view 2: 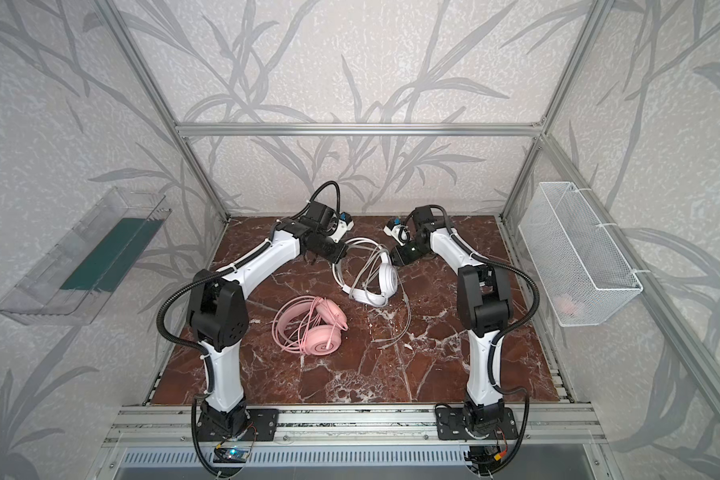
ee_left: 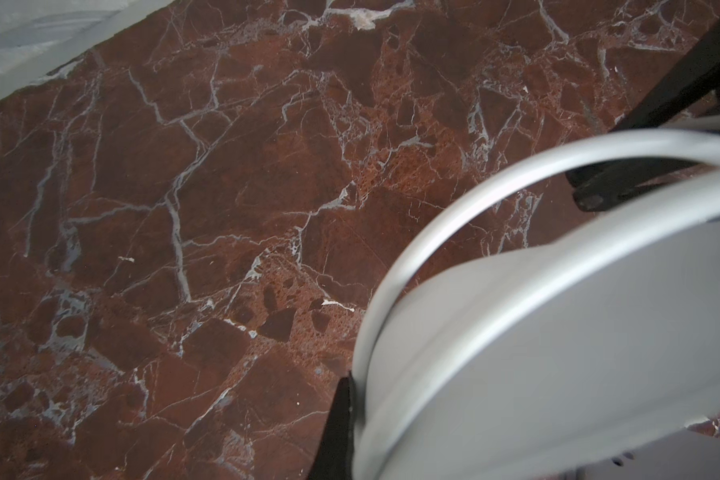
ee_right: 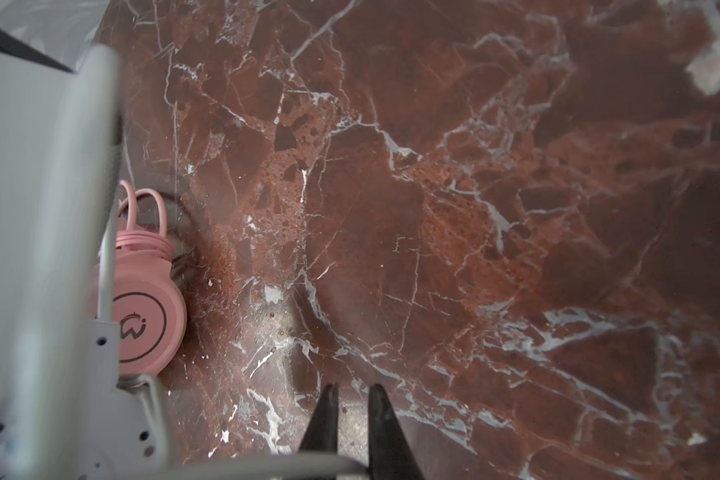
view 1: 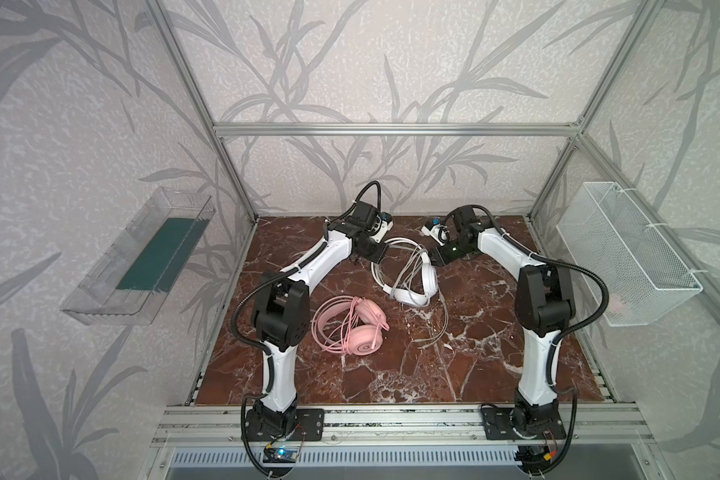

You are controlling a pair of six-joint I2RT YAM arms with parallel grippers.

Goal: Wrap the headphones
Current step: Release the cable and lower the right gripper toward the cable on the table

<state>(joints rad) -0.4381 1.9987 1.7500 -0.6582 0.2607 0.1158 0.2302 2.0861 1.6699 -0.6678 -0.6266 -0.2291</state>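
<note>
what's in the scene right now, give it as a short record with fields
surface: red-brown marble-patterned tabletop
white over-ear headphones: toward the back, headband raised at the left gripper
pink over-ear headphones: flat, nearer the front, own cable looped around them
thin white cable: partly across the white headset, end loose on tabletop
left gripper: shut on the white headband
right gripper: slightly open, holding nothing
</note>
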